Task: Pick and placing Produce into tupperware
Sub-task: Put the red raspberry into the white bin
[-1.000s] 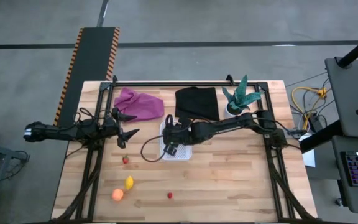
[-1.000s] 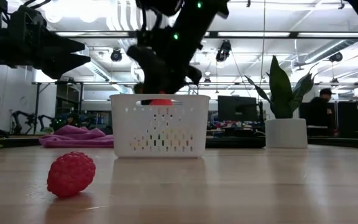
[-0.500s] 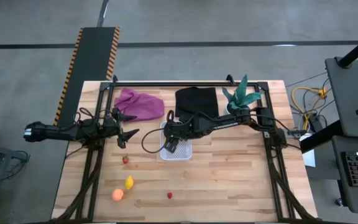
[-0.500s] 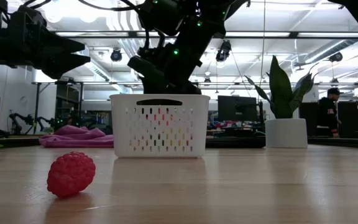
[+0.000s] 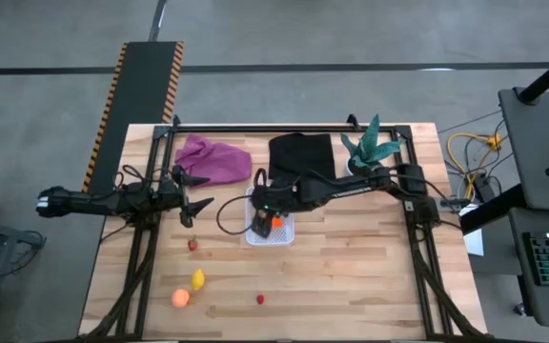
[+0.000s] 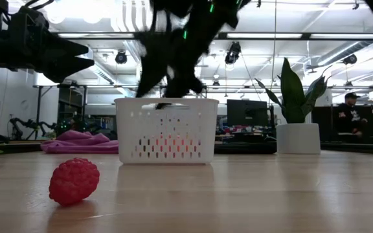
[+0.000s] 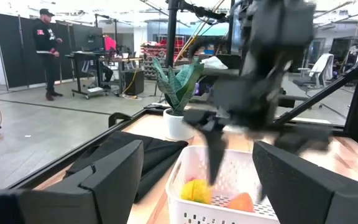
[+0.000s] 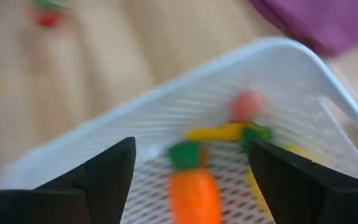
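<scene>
A: How do the jaws stand?
B: The right gripper [image 5: 264,221] hangs over the tupperware [image 5: 287,233] at mid-frame in the high view, fingers spread wide, holding nothing. The left gripper [image 5: 194,204], centre-left, also stands apart and empty.

A: What's in the tub? Any writing?
B: No readable writing. Inside lie a carrot [image 8: 193,193] with a green top and a yellow bell pepper. Lower left on the table [image 5: 351,276]: a strawberry [image 5: 193,245], a lemon [image 5: 198,279], a peach [image 5: 180,297], a small berry [image 5: 260,299].

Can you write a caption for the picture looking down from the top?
The right gripper, fingers open, hangs over the white tub with an orange carrot inside.
</scene>
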Robot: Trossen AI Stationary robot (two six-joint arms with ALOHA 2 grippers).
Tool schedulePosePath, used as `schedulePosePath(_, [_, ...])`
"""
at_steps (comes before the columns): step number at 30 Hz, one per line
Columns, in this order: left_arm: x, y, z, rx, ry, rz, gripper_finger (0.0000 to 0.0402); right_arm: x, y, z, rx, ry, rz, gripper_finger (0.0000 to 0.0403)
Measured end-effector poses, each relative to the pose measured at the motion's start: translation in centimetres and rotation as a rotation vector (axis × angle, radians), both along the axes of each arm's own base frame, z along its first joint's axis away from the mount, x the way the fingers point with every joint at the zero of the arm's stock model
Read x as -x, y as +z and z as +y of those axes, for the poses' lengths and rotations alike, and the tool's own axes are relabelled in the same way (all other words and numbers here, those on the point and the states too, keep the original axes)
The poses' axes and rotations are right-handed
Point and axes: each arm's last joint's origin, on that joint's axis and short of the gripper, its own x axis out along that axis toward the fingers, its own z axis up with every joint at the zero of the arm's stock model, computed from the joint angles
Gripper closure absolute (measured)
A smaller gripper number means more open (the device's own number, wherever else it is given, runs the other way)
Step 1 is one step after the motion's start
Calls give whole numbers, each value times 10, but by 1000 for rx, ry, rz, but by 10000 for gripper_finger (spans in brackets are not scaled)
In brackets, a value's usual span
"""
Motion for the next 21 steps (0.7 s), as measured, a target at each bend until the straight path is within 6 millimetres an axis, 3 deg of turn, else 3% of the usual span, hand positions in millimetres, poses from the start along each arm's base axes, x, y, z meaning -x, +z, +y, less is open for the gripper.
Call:
schedulePosePath(6, [0, -3, 0, -1, 0, 26, 111, 15, 43, 58, 19, 197, -134, 124])
schedulePosePath(10, [0, -3, 0, 0, 0, 27, 111, 30, 61, 107, 50, 309, -204, 139])
schedulePosePath(16, [0, -2, 0, 1, 0, 19, 111, 50, 51, 169, 100, 388, -209, 152])
schedulePosePath(21, [0, -1, 0, 1, 0, 14, 111, 48, 29, 196, 83, 392, -218, 154])
